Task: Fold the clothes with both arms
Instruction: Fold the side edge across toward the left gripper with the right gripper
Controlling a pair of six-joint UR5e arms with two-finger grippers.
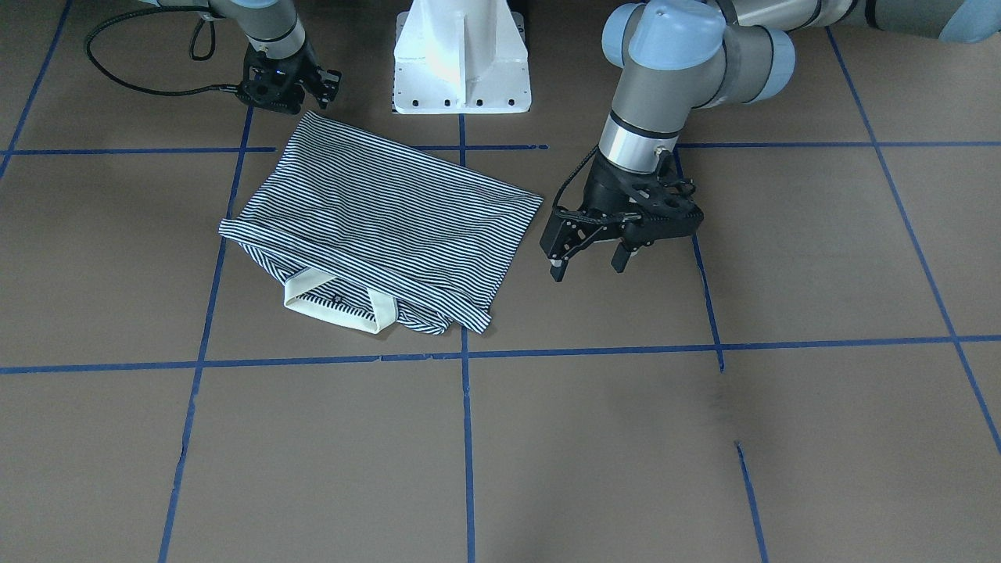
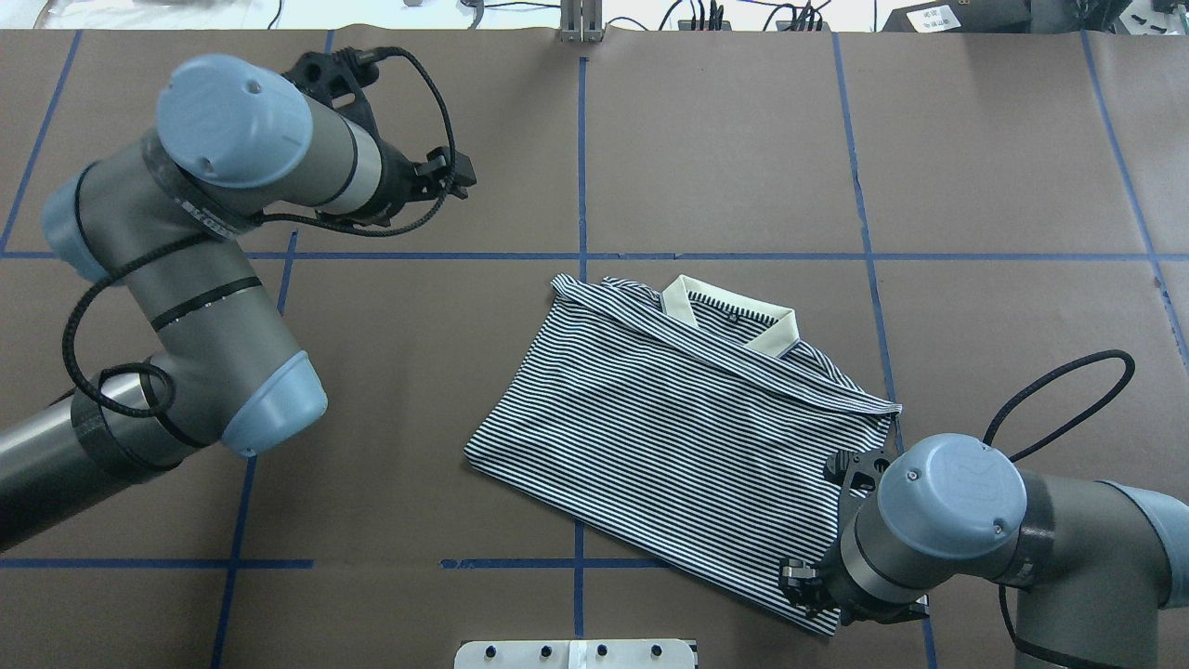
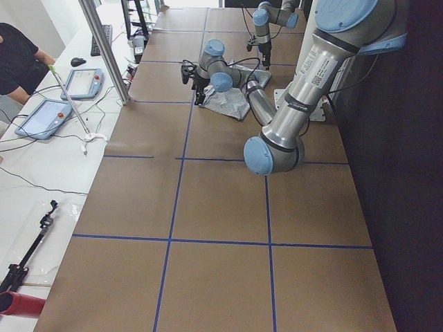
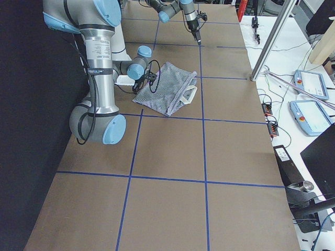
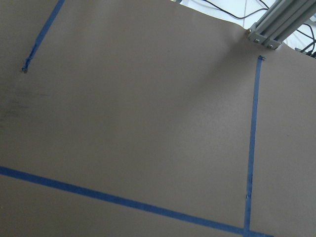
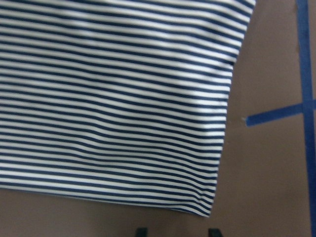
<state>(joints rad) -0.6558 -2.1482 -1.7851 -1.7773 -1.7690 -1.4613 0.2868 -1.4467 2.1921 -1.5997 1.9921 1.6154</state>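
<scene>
"Where's the polo shirt (image 1: 375, 219)?"

"Folded over, lying toward the table's (image 1: 704, 453) robot-side edge. The right gripper (image 6: 177, 231) hangs above its near corner, fingers apart, probably to pinch it. The left gripper (image 1: 586, 268) hovers beside the opposite edge, spread and empty."

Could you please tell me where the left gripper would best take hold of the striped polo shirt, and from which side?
Probably the corner of the navy-and-white striped polo shirt nearest the open left gripper, approached from the robot's left. There the folded layers lie flat and end in a clean point; the white collar end is bunched.
</scene>
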